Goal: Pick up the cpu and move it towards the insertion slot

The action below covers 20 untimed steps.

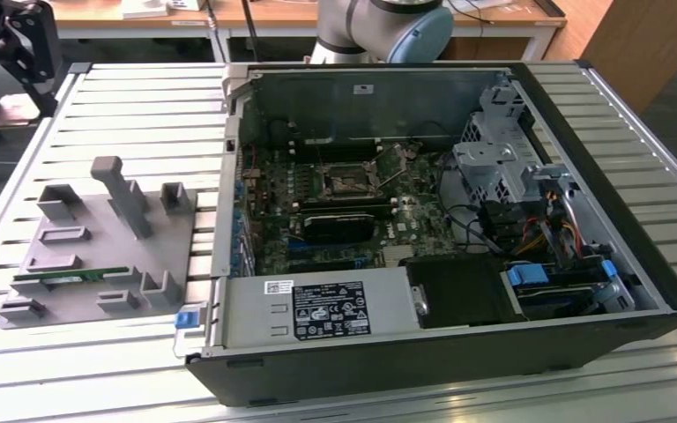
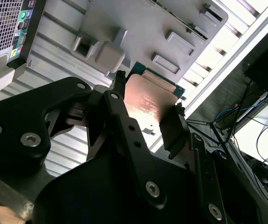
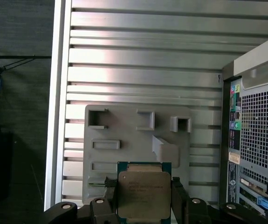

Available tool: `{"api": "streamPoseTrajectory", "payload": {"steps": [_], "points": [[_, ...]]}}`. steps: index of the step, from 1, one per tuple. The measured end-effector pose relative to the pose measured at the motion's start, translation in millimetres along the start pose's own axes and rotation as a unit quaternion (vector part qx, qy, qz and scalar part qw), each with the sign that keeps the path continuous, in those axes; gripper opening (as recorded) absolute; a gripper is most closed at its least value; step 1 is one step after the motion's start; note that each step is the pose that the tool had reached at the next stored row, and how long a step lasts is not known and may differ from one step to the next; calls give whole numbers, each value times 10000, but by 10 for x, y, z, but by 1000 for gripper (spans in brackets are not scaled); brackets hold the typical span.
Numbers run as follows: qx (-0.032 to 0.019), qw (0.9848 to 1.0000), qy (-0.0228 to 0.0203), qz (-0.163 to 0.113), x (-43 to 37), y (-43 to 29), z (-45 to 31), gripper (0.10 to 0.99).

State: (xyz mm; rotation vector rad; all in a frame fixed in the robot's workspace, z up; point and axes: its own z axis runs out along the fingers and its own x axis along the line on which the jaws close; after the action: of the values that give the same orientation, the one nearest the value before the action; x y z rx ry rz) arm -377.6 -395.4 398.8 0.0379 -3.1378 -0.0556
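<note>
The cpu (image 3: pixel 143 196) is a flat square chip with a shiny metal top and a green rim. My gripper (image 3: pixel 142 181) is shut on it, with one black finger on each of two opposite edges. In the second wrist view the cpu (image 2: pixel 150 100) sits tilted between the same fingers (image 2: pixel 173 128) of the gripper (image 2: pixel 149 91), lifted above the grey fixture (image 2: pixel 138 28). The insertion slot (image 1: pixel 345 181) is a square socket with a metal frame. It lies on the motherboard inside the open computer case (image 1: pixel 621 264), away from the fixture.
The grey fixture (image 1: pixel 80 256) with upright posts and pockets stands on the slatted table (image 1: pixel 138 97), on the exterior view's left. A green memory stick (image 1: pixel 68 278) rests in it. The case's rear panel (image 3: pixel 259 135) stands beside the fixture (image 3: pixel 134 135). Cables and drive cages crowd the case's right side.
</note>
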Motion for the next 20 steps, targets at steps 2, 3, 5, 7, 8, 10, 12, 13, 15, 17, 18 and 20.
{"api": "streamPoseTrajectory", "payload": {"steps": [2,3,5,7,8,10,12,13,15,17,18,20], "points": [[0,10000,1,0,-15,-1,-1,545],[0,10000,0,0,-24,-1,0,545],[0,10000,0,0,-43,-1,-1,545],[0,10000,0,0,-60,-1,0,545],[0,10000,0,0,-68,-2,0,545],[0,10000,0,0,-81,-2,0,545],[0,10000,0,0,-94,-2,-1,545],[0,10000,0,0,-99,-2,0,545],[0,10000,0,0,-109,-3,0,545],[0,10000,0,0,-122,-3,0,545],[0,10000,0,0,-130,-3,0,545],[0,10000,0,0,-149,-4,0,545]]}}
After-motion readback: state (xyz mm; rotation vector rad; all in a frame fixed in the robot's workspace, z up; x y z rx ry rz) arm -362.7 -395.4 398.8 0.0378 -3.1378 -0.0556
